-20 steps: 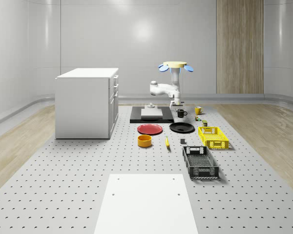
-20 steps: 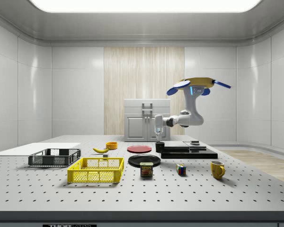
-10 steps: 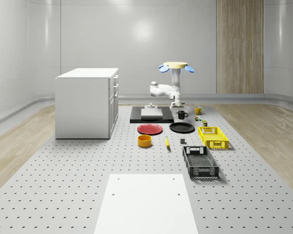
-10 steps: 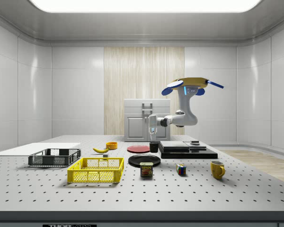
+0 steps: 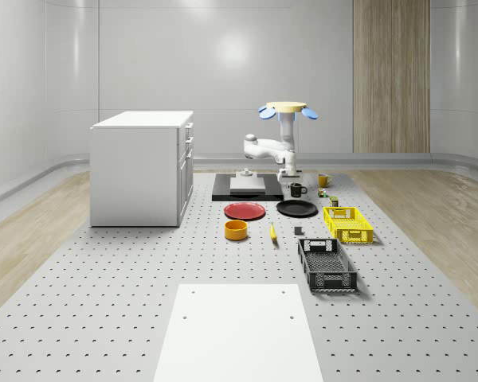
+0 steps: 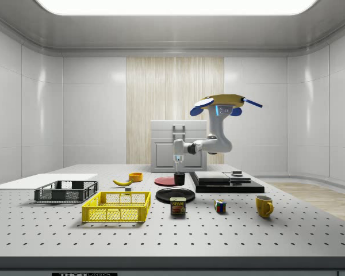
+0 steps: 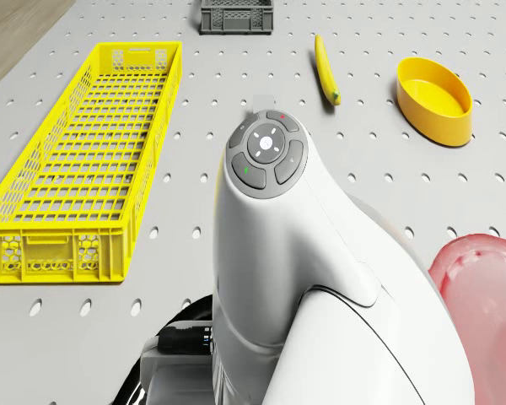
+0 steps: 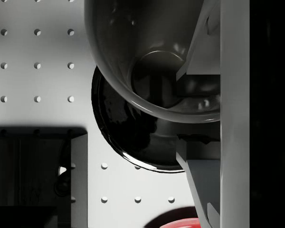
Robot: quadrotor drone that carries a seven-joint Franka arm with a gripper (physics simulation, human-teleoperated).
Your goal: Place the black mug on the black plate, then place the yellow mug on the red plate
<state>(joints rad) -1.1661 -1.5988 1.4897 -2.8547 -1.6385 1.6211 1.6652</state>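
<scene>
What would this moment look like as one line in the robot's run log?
step: carry black mug to black plate | gripper: shut on black mug, above black plate | yellow and blue piece: on top of robot arm | yellow mug: on table, untouched

Glossy black mug (image 8: 152,61), glossy black plate (image 8: 128,137)

I see a bright room lit by a big ceiling light (image 6: 172,6). The walls shine. My wrist view is dark, with glare on the black mug (image 8: 147,61).
</scene>
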